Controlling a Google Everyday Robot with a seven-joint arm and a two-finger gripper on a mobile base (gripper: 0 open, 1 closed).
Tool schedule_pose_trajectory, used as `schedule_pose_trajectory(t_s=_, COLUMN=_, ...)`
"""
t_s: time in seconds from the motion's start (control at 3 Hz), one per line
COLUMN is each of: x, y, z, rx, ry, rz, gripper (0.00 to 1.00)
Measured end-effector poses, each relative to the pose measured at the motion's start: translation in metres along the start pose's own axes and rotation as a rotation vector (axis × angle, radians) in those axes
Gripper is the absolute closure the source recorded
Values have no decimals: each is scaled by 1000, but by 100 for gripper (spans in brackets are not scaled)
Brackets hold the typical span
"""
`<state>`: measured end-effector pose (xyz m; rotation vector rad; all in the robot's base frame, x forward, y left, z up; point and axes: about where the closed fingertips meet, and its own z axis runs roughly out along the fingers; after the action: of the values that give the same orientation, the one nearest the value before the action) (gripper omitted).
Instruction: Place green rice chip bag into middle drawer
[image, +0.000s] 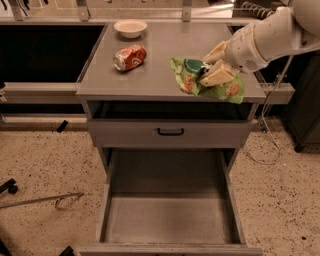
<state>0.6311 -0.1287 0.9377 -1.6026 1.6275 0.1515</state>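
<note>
The green rice chip bag (227, 90) hangs crumpled above the right part of the grey cabinet top (165, 50), its right end at the top's edge. My gripper (203, 71) reaches in from the right on a white arm. Its two tan fingers (217, 76) are closed on the bag's upper middle. The middle drawer (167, 215) is pulled out wide below, a grey tray with a bare flat floor, in front of and under the cabinet top.
A red-orange soda can (130, 57) lies on its side at the left of the top. A white bowl (130, 27) stands at the back. A shut drawer front with a black handle (170, 131) sits above the open drawer. Cables lie on the speckled floor.
</note>
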Motion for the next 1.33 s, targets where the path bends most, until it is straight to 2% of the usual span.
schedule_pose_trajectory(t_s=0.33, x=0, y=0, z=0, rx=0, ry=0, rz=0, gripper=100)
schedule_pose_trajectory(t_s=0.67, x=-7, y=24, z=3, rx=-36, ry=-27, rz=5, gripper=100)
schedule_pose_trajectory(t_s=1.0, x=-11, y=79, z=-3, rx=-140, ry=-72, rz=38, gripper=100)
schedule_pose_trajectory(t_s=1.33, x=-11, y=136, z=-13, rx=-269, ry=-128, rz=66, gripper=100)
